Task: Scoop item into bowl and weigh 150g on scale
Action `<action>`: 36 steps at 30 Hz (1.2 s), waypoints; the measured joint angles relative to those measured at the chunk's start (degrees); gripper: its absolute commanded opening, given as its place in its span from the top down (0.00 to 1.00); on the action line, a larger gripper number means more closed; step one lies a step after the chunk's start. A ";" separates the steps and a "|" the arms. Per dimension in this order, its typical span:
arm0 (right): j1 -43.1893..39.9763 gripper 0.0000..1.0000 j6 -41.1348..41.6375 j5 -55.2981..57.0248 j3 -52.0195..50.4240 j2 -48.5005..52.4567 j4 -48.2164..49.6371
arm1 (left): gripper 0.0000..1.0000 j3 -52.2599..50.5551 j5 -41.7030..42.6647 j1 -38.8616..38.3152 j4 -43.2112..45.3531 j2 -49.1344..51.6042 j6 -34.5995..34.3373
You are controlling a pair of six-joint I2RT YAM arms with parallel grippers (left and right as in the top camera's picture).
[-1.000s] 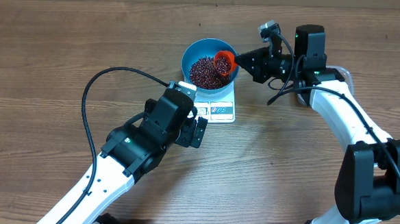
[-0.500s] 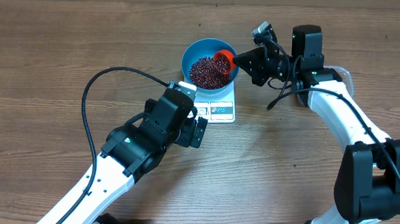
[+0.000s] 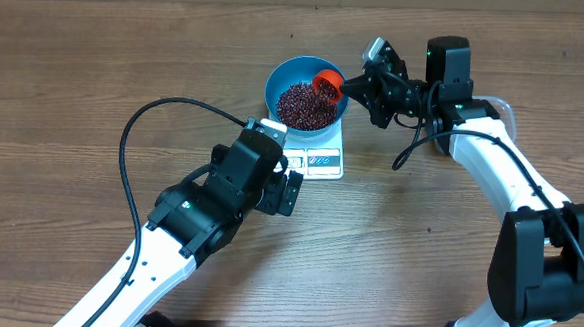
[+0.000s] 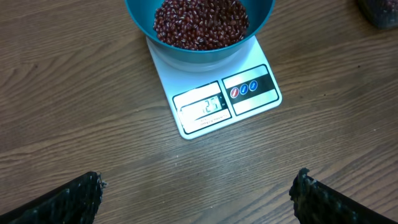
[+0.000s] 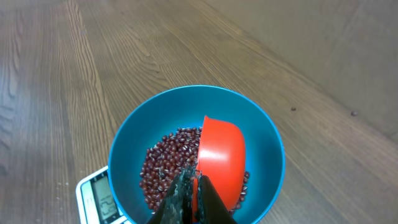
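The blue bowl (image 3: 307, 94) stands on the white scale (image 3: 316, 148) and holds a heap of dark red-brown beans (image 3: 303, 103). My right gripper (image 3: 352, 86) is shut on the handle of an orange scoop (image 3: 326, 84), which is tipped on its side over the bowl's right half. In the right wrist view the scoop (image 5: 221, 158) hangs over the beans (image 5: 168, 165) inside the bowl (image 5: 130, 140), with the gripper (image 5: 194, 185) clamped on it. My left gripper (image 4: 198, 193) is open over bare table in front of the scale (image 4: 214, 99); bowl (image 4: 199, 31) and beans (image 4: 199, 22) lie beyond.
A black cable (image 3: 139, 125) loops over the table left of the left arm. A dark container's edge (image 4: 379, 12) shows at the top right of the left wrist view. Behind the right arm peeks a clear tub (image 3: 505, 110).
The right wrist has rolled, tipping the scoop further onto its side over the bowl. The left arm has stayed still.
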 measured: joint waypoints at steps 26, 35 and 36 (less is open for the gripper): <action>0.00 0.96 -19.23 -2.16 0.00 0.00 1.20 | 0.00 0.00 0.00 0.00 0.00 0.00 0.00; 0.00 0.96 -19.28 -2.16 0.00 0.00 1.18 | 0.00 0.00 0.00 0.00 0.00 0.00 0.00; 0.00 0.96 -19.26 -2.16 0.00 0.00 1.16 | 0.00 -0.02 0.00 0.00 0.00 0.00 0.00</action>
